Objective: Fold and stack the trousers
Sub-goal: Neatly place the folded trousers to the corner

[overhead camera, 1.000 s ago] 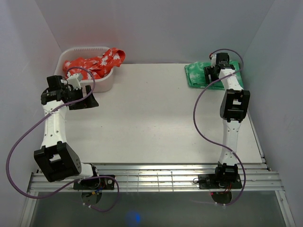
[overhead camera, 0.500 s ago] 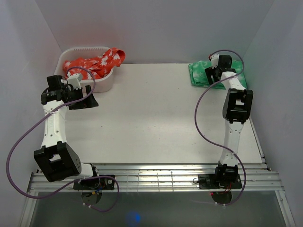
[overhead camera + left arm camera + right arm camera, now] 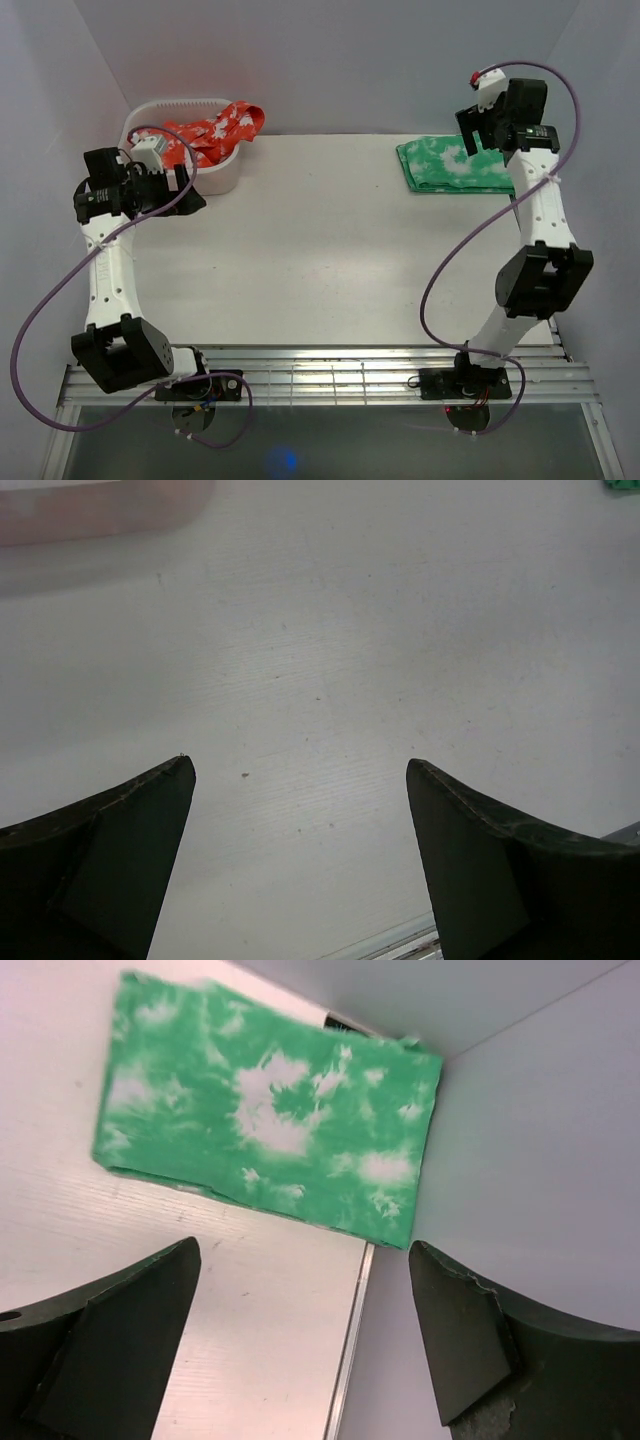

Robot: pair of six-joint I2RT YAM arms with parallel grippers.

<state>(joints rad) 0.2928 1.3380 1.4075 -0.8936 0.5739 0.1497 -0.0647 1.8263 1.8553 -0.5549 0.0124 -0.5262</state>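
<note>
Look to the far right corner of the bench (image 3: pixel 300 260) for the folded trousers (image 3: pixel 270 1150), long axis left to right, just beneath the right pincer (image 3: pixel 300 1260), spread wide and empty. Count the left pincer (image 3: pixel 300 770), likewise spread, as the farther one, well apart by the basket (image 3: pixel 222 176).

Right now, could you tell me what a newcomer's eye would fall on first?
The folded green trousers lie far right on the table. At far left, red patterned cloth spills from the white basket. The left gripper and right gripper hang open, empty.

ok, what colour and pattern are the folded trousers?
The trousers are bright green with white tie-dye blotches. The right wrist view shows it best.
</note>
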